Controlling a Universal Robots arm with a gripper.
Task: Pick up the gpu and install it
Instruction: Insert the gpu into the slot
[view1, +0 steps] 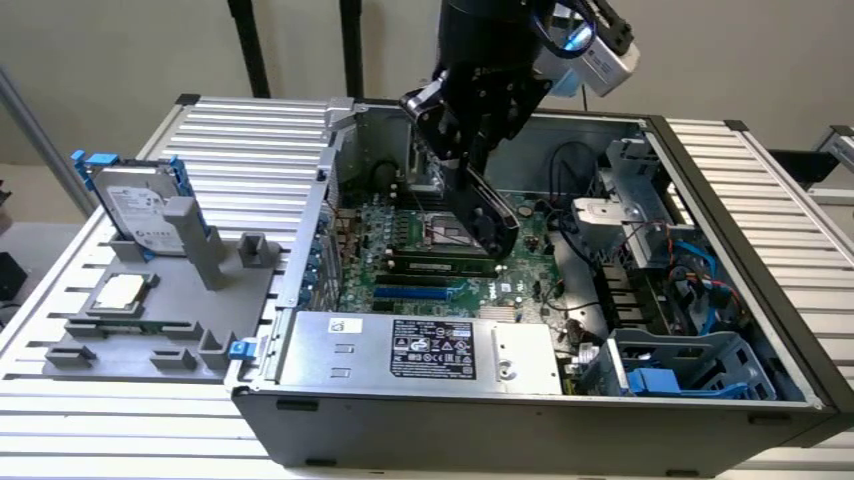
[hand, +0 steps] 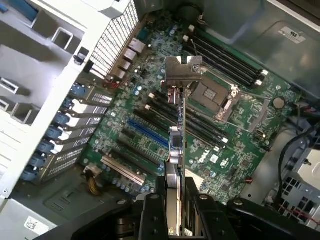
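- The gpu (hand: 176, 145) hangs tilted inside the open computer case (view1: 534, 425), just over the green motherboard (hand: 125, 150). Its silver bracket (hand: 183, 71) is at the end away from the pincer.
- The pincer (hand: 175, 202) pinches the card's near end between black fingers (hand: 150, 212).
- Whether the card touches the board cannot be told.
- At the exterior view's left, a hard drive (view1: 140, 210) stands on a grey tray (view1: 80, 355) on the worktop (view1: 134, 440).

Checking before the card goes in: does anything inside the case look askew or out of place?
Only the gpu: clamped between the jaws of the gripper, it hangs slanted above the motherboard near the CPU socket, not seated in any slot. Nothing looks spilled or damaged.
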